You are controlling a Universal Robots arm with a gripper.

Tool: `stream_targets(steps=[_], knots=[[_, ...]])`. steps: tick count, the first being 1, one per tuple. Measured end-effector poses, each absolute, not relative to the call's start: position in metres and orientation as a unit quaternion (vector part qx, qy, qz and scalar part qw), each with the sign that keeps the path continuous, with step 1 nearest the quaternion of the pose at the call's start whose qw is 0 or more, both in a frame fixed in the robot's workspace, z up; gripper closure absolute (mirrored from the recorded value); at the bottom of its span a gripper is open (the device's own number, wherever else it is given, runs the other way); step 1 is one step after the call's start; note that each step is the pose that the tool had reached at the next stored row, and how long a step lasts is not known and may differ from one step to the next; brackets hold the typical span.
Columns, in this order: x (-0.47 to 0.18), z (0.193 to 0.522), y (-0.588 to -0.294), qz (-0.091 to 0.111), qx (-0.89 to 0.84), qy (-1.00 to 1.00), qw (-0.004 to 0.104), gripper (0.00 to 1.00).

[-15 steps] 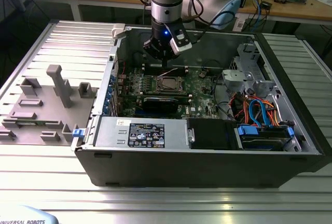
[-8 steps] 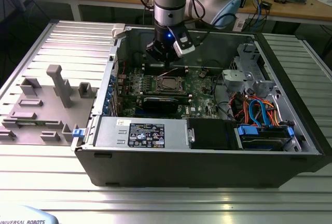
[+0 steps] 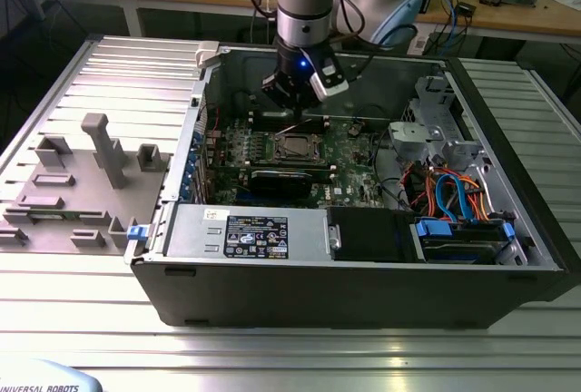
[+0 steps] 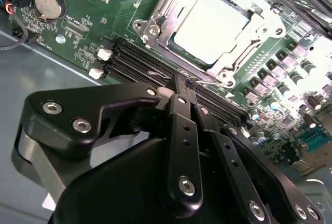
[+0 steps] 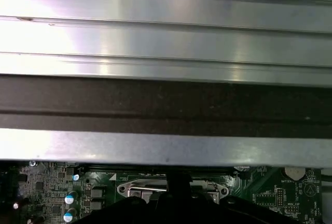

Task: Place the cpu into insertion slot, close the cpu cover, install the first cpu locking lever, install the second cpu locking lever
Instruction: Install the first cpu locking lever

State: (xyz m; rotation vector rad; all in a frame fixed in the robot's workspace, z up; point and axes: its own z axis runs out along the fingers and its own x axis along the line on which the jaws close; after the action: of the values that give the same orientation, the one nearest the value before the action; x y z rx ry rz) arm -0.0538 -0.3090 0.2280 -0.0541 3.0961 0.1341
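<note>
The cpu, with its pale silver top, lies flat in the insertion slot on the green board. The cpu cover, a silver frame, lies down around the chip. My gripper hangs just beside the socket's near edge, on the memory-slot side, with its black fingers pressed together. Their tips sit right at the hooked end of a thin wire locking lever; I cannot tell whether they touch it. In the exterior view the gripper hovers just behind the socket inside the open case.
Long black memory slots run beside the socket. A coin battery sits on the board. The case's metal wall rises close by. Drive bays and orange and blue cables fill the exterior view's right. A grey fixture stands outside on the exterior view's left.
</note>
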Motion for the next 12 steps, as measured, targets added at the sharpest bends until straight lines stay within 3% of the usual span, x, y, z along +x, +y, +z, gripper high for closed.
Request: stream_targets(steps=[12], knots=[[-0.0431,0.2199,-0.3083,0.043,-0.018,0.999,0.021,0.89]])
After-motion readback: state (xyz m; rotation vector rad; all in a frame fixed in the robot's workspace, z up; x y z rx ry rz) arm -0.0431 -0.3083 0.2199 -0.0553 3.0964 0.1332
